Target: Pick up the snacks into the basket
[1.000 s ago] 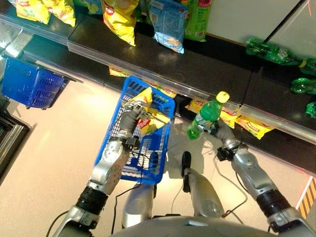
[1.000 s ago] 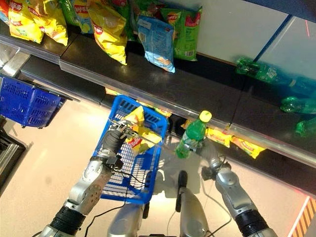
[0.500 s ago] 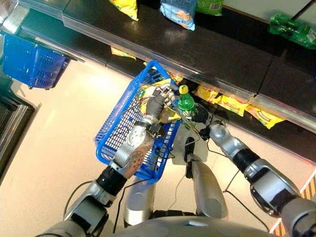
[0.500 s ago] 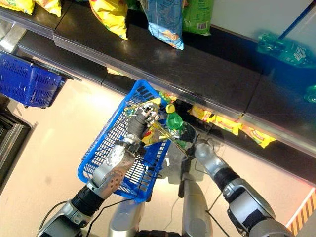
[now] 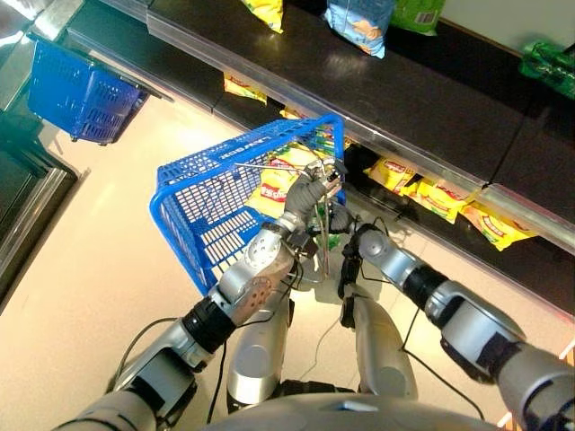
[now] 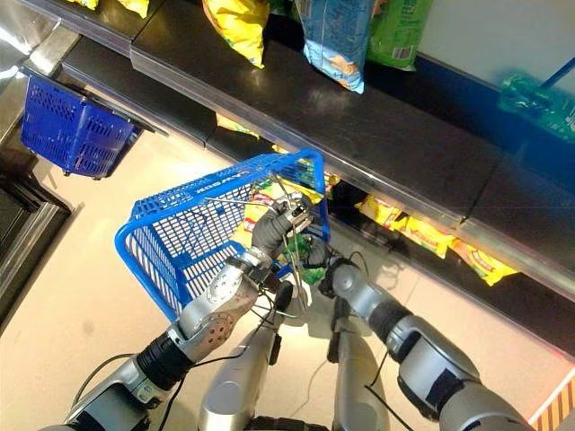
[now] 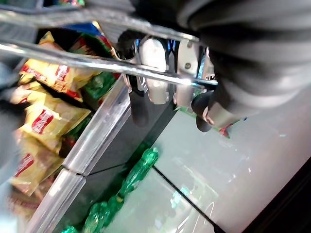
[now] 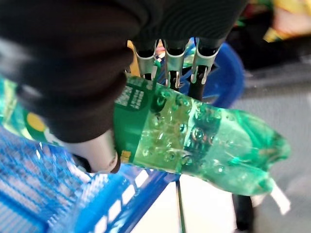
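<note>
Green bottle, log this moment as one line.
left hand: holds basket handle | right hand: grips green bottle | bottle at basket rim

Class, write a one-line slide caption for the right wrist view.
Right hand grips a green bottle over the blue basket.

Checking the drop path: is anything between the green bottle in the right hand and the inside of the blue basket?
The green bottle, gripped by the right hand, sits at the blue basket rim. The metal handles, held by the left hand, and yellow snack bags inside lie nearby.
</note>
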### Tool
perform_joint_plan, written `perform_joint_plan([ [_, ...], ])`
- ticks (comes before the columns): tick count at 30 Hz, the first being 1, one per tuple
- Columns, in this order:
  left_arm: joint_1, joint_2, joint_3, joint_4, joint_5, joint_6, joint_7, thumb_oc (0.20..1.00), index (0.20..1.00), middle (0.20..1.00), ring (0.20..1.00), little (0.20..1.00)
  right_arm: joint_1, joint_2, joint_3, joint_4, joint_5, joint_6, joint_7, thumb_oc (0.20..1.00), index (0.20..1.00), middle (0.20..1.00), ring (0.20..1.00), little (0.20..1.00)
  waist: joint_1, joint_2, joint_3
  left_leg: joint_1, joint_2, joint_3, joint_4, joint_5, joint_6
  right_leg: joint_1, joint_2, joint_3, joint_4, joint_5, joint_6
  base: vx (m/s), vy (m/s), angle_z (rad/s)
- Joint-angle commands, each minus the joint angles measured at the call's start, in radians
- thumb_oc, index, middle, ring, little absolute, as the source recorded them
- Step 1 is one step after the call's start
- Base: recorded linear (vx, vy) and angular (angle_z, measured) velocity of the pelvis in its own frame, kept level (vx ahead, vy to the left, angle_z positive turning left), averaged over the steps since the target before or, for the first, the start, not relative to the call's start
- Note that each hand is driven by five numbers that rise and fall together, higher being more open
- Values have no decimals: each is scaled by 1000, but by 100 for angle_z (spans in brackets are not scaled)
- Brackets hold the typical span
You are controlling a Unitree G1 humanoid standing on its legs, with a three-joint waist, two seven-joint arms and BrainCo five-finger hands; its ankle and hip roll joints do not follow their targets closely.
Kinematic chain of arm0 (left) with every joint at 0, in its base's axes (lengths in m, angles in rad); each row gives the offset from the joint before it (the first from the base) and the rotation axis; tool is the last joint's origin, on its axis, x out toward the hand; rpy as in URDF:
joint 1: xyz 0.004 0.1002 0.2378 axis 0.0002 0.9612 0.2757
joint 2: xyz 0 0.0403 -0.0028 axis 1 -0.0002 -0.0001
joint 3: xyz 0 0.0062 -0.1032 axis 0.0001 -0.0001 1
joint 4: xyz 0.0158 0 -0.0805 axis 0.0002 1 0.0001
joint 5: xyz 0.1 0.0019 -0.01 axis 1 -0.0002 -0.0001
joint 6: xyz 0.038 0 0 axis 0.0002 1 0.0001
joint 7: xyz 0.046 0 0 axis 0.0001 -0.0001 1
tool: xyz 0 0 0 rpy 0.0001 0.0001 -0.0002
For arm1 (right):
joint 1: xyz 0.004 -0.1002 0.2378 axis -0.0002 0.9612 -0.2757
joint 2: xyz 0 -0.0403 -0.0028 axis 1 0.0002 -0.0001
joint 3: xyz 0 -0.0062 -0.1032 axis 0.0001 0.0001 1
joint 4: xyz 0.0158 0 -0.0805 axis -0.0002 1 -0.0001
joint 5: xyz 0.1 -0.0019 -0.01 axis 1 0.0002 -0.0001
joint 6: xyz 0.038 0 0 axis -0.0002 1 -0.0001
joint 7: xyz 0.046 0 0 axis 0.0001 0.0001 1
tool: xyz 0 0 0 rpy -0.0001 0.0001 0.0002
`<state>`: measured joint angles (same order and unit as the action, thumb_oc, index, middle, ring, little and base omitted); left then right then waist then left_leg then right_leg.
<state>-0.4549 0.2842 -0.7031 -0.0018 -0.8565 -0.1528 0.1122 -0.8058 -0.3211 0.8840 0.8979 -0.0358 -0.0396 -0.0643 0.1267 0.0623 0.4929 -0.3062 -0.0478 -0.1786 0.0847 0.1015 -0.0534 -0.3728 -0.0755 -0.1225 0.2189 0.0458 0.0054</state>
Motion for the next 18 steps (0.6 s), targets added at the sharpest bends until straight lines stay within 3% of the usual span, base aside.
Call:
perform_joint_plan([
  [1,-102,-120,-135,-239,-103,-54,-113,200,200,200,200,200,-280,68,33,19,-177,-58,-45,200,200,200,200,200,4,8,-20,-14,-80,26,59,-65,34,9,-22,40,-44,17,105,0,0,0],
  [6,-123,-135,-158,-248,-146,-44,-111,200,200,200,200,200,-302,91,55,95,-257,-36,-61,200,200,200,200,200,5,12,-18,-16,-85,21,58,-62,34,11,-23,36,-47,20,107,-5,4,1],
  [7,-128,-136,-170,-251,-160,-37,-119,200,200,200,200,200,-334,83,109,110,-357,-32,-58,200,200,200,200,200,7,14,-18,-16,-87,18,57,-62,34,11,-25,34,-47,20,108,0,0,0],
  [12,-124,-145,-198,-254,-224,-25,-132,200,200,200,200,200,-377,90,168,149,-522,-6,-69,200,200,200,200,200,10,14,-17,-23,-92,15,58,-63,36,9,-28,32,-51,23,110,-3,5,2],
  [18,-96,-134,-230,-250,-307,5,-148,200,200,200,200,200,-452,79,176,200,-570,15,-89,200,200,200,200,200,13,18,-9,-29,-98,16,60,-63,38,6,-32,29,-54,28,112,-2,5,1],
])
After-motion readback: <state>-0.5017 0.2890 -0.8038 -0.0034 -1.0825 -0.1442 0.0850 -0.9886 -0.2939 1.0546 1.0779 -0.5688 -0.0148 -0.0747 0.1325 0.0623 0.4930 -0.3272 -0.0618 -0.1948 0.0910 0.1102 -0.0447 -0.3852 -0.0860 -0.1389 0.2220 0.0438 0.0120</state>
